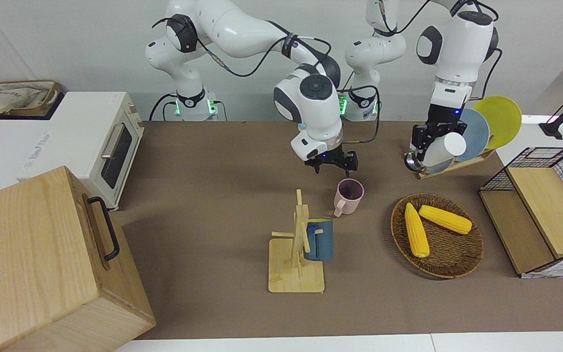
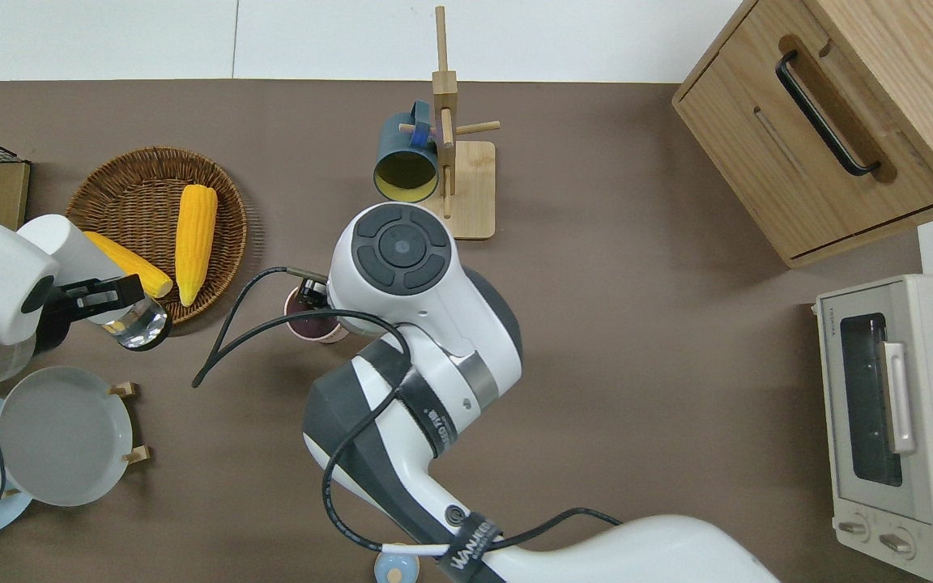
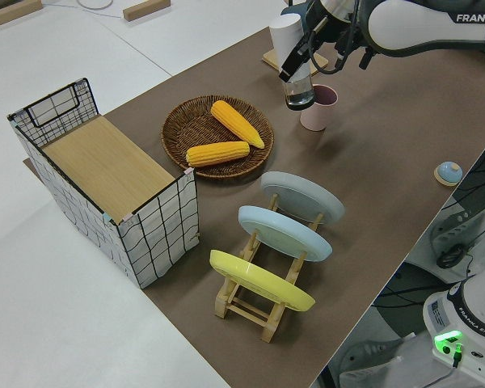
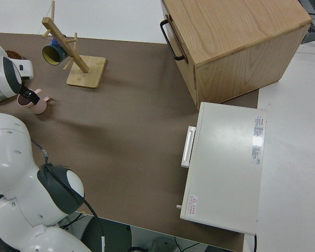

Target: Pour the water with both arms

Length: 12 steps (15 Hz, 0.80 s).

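A pink mug (image 1: 349,195) stands upright on the brown table, nearer to the robots than the mug tree. It also shows in the overhead view (image 2: 308,317) and the left side view (image 3: 317,109). My right gripper (image 1: 333,170) is open and empty, just above the mug and apart from it. In the overhead view its own wrist hides it. My left gripper (image 1: 428,146) is shut on a tilted white-and-clear bottle (image 1: 445,146). It holds the bottle in the air over the basket's edge (image 2: 122,312), toward the left arm's end from the mug.
A wooden mug tree (image 1: 298,244) carries a blue mug (image 1: 319,239). A wicker basket (image 1: 450,261) holds two corn cobs. A plate rack (image 2: 61,433), a wire crate (image 1: 540,210), a toaster oven (image 1: 110,146) and a wooden cabinet (image 1: 42,264) stand around the edges.
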Tool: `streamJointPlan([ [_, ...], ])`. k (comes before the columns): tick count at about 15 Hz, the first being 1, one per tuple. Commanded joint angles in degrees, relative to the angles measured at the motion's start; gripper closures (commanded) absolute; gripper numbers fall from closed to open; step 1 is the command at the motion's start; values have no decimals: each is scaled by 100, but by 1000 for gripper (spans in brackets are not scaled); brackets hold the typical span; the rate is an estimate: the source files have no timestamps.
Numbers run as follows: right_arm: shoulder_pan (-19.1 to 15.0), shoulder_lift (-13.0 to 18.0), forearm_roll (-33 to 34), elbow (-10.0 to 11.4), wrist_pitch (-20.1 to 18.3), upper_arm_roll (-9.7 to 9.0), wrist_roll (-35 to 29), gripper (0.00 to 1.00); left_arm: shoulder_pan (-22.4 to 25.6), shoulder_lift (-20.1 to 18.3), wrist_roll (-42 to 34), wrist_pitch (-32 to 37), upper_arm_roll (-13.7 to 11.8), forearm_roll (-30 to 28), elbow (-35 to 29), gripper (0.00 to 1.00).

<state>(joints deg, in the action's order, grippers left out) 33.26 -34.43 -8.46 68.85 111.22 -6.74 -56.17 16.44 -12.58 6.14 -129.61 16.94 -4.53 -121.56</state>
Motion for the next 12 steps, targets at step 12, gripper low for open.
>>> streamJointPlan([
  [12,-2594,2194,908,603,-2605,-64,4058,9,-1476,-525,27,-38,-50,-654,-1001,1000],
])
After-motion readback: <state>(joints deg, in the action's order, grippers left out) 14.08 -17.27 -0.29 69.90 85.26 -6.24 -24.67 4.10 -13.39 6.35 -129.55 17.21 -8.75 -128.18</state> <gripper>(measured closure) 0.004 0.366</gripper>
